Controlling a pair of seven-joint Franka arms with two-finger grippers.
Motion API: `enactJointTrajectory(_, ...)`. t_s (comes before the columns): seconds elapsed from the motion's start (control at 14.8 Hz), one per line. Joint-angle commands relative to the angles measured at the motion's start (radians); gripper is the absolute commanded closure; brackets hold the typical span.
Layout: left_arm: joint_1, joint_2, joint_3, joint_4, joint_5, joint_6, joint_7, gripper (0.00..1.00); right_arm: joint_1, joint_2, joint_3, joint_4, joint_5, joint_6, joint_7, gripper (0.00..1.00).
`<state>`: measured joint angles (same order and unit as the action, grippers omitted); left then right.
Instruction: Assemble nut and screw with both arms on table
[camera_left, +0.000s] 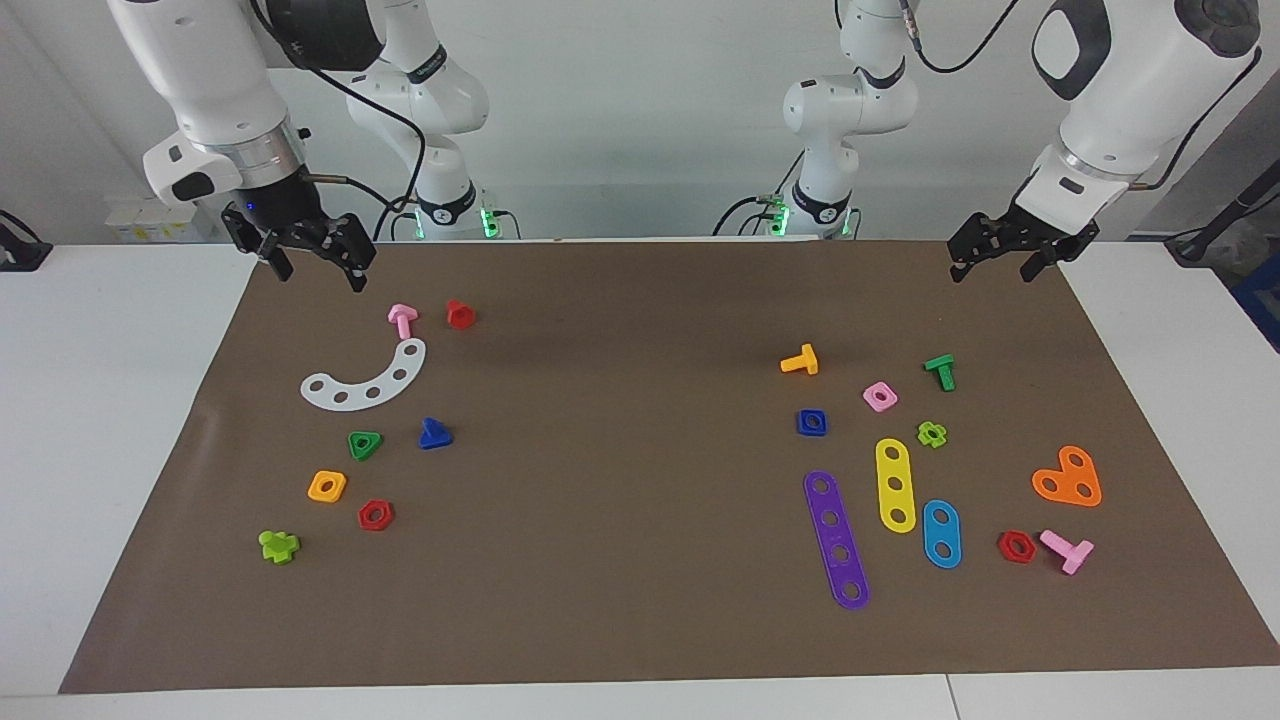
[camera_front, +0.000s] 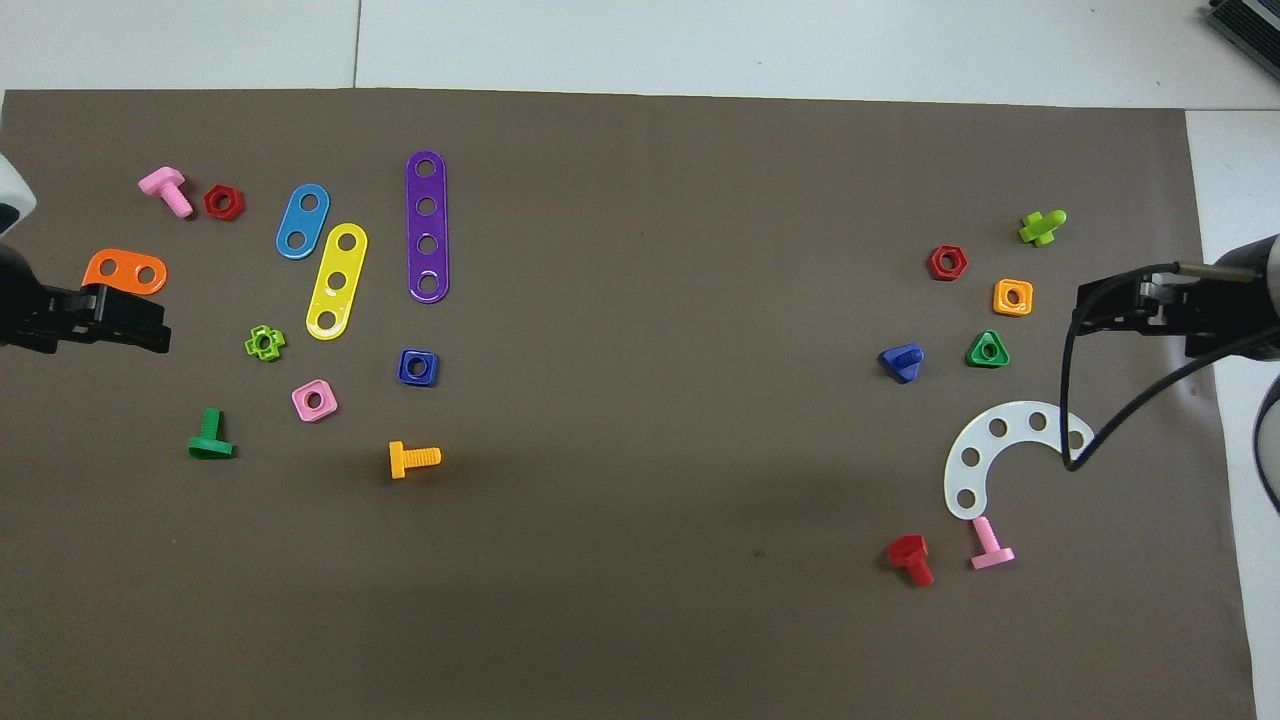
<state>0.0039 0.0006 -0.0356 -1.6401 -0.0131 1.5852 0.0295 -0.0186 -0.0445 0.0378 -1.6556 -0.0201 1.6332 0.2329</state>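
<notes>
Facing view: both hands (camera_left: 998, 265) (camera_left: 312, 262) open, empty, well apart from nut (camera_left: 812, 422), screw (camera_left: 434, 434).

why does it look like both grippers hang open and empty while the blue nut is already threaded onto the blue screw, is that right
Not quite. The left gripper and right gripper do hang open and empty, but the nut lies alone beside the purple strip, and the screw lies by the green triangular nut. The facing view shows it.

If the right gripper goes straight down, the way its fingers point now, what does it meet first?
Probably the green triangular nut: the right gripper hangs open high above it; the pink bolt lies aside.
</notes>
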Motion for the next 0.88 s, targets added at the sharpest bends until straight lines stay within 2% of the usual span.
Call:
enactJointTrajectory(0.0, -0.033, -0.034, 0.003, -0.064, 0.018, 0.045, -0.023, 0.00, -0.009, -0.028, 0.004, -0.032, 0.019, 0.016, -0.021, 0.00)
enactJointTrajectory(0.27, -0.084, 0.001, 0.003, -0.075, 0.018, 0.113, -0.088, 0.01, -0.001, -0.014, 0.005, -0.042, 0.017, 0.072, -0.017, 0.00)
enactJointTrajectory(0.41, -0.101, 0.030, 0.003, -0.081, 0.018, 0.151, -0.117, 0.02, 0.011, -0.009, 0.005, -0.079, 0.017, 0.157, -0.018, 0.01)
enactJointTrajectory(0.61, -0.114, 0.058, 0.003, -0.093, 0.016, 0.193, -0.119, 0.04, 0.020, 0.067, 0.005, -0.084, 0.017, 0.241, -0.015, 0.02)
enactJointTrajectory(0.68, -0.116, 0.062, 0.003, -0.119, 0.015, 0.217, -0.120, 0.06, 0.022, 0.098, 0.005, -0.087, 0.017, 0.282, -0.012, 0.02)
enactJointTrajectory(0.81, -0.148, 0.064, 0.002, -0.226, 0.010, 0.371, -0.173, 0.08, 0.032, 0.153, 0.005, -0.089, 0.017, 0.342, -0.010, 0.02)
